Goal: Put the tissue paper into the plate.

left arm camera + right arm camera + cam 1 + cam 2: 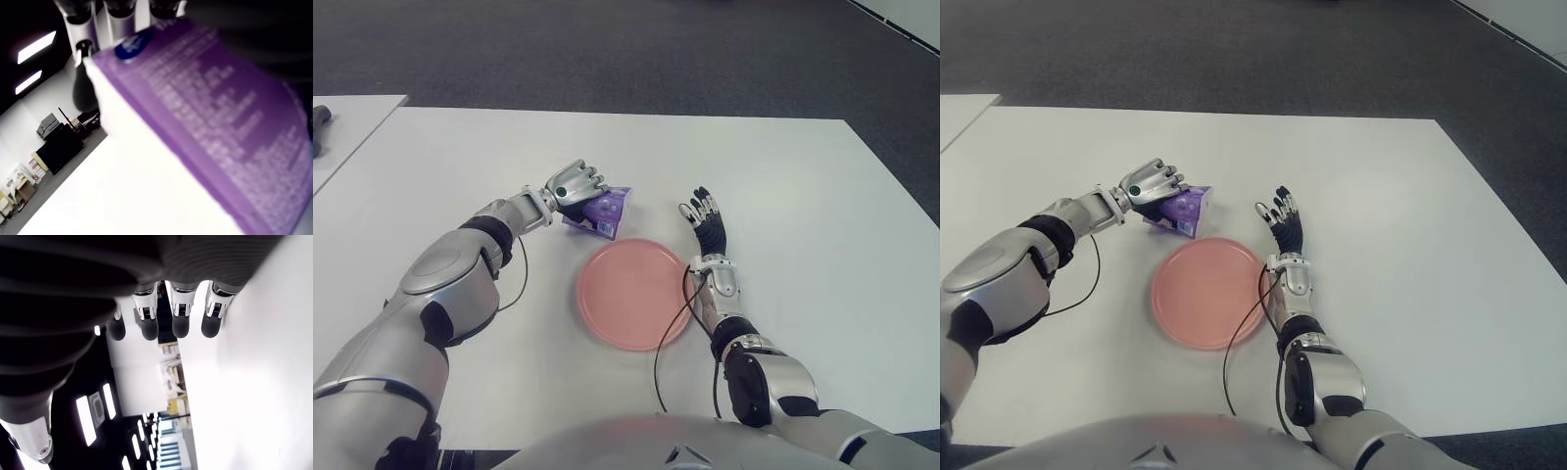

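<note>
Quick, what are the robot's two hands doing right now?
Left hand: closed on the purple tissue pack, just beyond the pink plate.
Right hand: open, fingers straight, holding nothing, to the right of the plate.

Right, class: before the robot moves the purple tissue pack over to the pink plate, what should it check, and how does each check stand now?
1. Left hand closed on the tissue pack: ok, fingers wrap it.
2. Pack lifted off the table: cannot tell.
3. Plate bare and ready: ok.
4. Path from pack to plate free: ok, the plate lies just in front of the pack.
5. Right hand out of the way: ok, open, holding nothing, beside the plate's right edge.
</note>
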Controlling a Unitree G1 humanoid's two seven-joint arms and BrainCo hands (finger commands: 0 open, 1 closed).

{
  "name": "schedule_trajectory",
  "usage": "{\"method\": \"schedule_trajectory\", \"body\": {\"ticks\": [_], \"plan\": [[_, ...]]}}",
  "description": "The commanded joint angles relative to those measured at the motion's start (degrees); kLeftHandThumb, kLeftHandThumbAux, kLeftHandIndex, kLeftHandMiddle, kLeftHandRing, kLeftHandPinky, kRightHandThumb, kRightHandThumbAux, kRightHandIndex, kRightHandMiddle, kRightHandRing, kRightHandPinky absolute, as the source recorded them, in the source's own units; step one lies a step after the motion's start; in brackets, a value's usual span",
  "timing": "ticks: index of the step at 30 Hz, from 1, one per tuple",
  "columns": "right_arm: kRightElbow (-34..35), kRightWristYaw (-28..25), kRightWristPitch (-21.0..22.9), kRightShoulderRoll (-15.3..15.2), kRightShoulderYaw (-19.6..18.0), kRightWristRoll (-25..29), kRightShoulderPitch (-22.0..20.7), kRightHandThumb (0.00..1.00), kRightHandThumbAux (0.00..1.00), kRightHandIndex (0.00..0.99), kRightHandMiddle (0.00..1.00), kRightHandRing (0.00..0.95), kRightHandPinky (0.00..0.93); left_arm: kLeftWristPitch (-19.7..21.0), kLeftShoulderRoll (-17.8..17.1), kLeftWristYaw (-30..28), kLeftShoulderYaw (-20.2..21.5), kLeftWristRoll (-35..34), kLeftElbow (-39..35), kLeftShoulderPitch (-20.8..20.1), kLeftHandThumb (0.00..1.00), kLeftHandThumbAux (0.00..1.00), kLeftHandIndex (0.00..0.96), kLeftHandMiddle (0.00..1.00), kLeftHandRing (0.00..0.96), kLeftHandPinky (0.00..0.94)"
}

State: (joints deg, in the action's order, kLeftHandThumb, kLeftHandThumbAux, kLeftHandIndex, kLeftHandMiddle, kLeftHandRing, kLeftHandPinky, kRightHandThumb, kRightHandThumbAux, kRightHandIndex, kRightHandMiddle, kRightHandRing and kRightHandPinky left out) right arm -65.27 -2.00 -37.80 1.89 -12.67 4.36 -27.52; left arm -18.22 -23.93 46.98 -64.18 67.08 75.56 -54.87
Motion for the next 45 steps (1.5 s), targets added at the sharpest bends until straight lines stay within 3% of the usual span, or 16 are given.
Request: {"method": "schedule_trajectory", "body": {"ticks": [1,14,25,38,45], "plan": [[-4.1,0.0,5.1,0.3,-1.0,1.2,7.2,0.105,0.63,0.091,0.1,0.065,0.081,-1.7,0.6,-4.0,-1.7,1.9,2.7,5.5,0.852,0.663,0.406,0.523,0.736,0.72],[-4.3,0.0,4.6,0.3,-1.0,1.1,7.1,0.109,0.648,0.09,0.092,0.062,0.076,0.1,0.9,-2.4,-0.4,-0.1,2.6,8.0,0.854,0.665,0.41,0.518,0.742,0.659],[-4.4,0.3,4.9,0.2,-0.7,0.8,6.8,0.115,0.645,0.08,0.082,0.052,0.054,-0.4,2.2,-3.7,3.0,-3.4,2.2,7.3,0.853,0.667,0.403,0.529,0.761,0.726],[-4.8,0.3,5.2,0.3,-0.7,0.8,6.4,0.113,0.652,0.084,0.081,0.048,0.056,-2.9,2.5,-1.7,8.9,-8.5,1.6,7.2,0.847,0.669,0.402,0.539,0.807,0.8],[-4.9,0.4,5.4,0.4,-0.9,1.0,6.0,0.116,0.654,0.087,0.088,0.053,0.06,-3.2,2.4,-2.3,16.0,-14.3,2.3,6.1,0.848,0.667,0.412,0.55,0.826,0.826]]}}
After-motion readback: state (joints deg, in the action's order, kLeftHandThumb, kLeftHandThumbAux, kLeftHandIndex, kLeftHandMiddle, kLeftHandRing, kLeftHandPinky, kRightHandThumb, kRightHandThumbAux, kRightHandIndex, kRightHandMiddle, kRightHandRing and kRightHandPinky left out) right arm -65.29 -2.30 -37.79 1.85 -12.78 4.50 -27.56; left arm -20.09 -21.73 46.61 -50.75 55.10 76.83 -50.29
